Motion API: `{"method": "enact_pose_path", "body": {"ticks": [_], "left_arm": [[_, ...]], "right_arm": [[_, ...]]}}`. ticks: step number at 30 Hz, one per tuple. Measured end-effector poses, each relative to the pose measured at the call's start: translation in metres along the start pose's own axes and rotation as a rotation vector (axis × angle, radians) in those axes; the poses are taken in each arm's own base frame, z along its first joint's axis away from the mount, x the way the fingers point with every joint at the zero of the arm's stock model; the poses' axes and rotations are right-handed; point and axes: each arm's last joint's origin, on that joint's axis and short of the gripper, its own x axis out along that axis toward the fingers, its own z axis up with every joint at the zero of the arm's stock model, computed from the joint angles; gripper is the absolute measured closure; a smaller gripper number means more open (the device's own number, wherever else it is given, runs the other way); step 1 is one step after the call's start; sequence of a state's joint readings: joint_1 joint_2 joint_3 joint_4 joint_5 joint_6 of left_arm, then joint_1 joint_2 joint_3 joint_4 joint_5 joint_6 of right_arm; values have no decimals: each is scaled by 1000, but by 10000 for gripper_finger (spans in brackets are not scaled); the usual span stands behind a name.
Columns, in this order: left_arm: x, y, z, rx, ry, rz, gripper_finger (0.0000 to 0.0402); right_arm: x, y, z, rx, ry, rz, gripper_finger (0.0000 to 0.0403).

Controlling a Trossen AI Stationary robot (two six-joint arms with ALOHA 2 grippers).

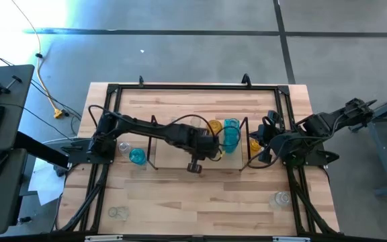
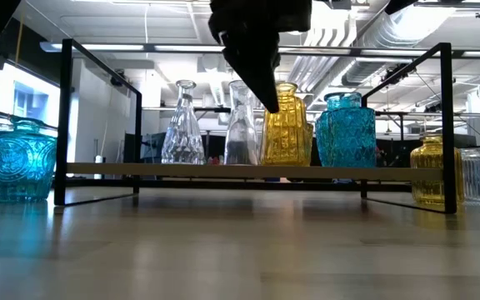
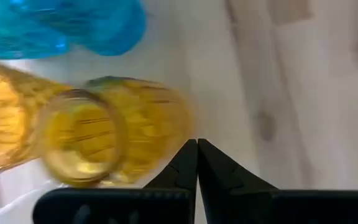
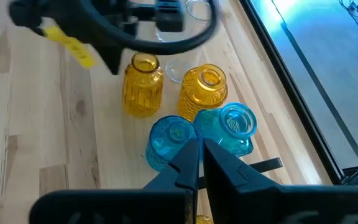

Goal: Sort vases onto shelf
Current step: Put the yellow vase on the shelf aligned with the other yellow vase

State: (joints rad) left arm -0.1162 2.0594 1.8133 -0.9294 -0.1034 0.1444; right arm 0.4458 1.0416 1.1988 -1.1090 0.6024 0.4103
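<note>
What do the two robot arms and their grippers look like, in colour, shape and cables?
Both arms are black and jointed. The left arm carries a looping black cable and a yellow tag; the right arm is bulkier. The left gripper and right gripper each end in two black, tapering, pointed fingers.

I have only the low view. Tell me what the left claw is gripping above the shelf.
Observer: Nothing. Its wrist view shows the left claw shut and empty, beside an amber vase.
Operator: Report the right claw.
Observer: The right claw is shut and empty, by the right end of the shelf.
Operator: List the vases I can't see.
Observer: From above, one clear vase stands off the shelf near the table's front left corner, and another clear vase stands near the front right.
</note>
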Motion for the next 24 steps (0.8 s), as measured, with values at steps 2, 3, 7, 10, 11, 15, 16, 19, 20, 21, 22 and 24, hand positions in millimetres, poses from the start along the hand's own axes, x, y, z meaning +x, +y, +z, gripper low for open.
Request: {"method": "enact_pose_path", "body": {"ticks": [2,3,7,10,11,15,16,19,20,21,22,24], "left_arm": [[1,4,1,-12,-13,6,401],[1,6,1,-17,-20,10,401],[1,13,3,-13,-47,22,401],[1,15,5,3,-69,29,401],[2,16,5,4,-69,31,401],[5,20,5,1,-72,35,401],[5,20,4,1,-65,34,401],[3,18,-1,10,-21,-8,401],[3,17,-4,12,8,-35,401],[3,16,-7,12,36,-47,402],[3,15,-9,6,62,-50,401],[6,15,-11,-12,87,-30,401]], "right_arm": [[0,0,0,0,0,0,394],[0,0,0,0,0,0,394],[0,0,0,0,0,0,394],[0,0,0,0,0,-1,394],[0,0,0,0,0,-1,394],[0,0,0,0,0,-1,394],[0,0,0,0,0,-1,394],[0,0,0,0,0,0,394],[0,0,0,0,0,-1,394],[0,0,0,0,0,-1,394],[0,0,0,0,0,-1,394],[0,0,0,0,0,-1,394]]}}
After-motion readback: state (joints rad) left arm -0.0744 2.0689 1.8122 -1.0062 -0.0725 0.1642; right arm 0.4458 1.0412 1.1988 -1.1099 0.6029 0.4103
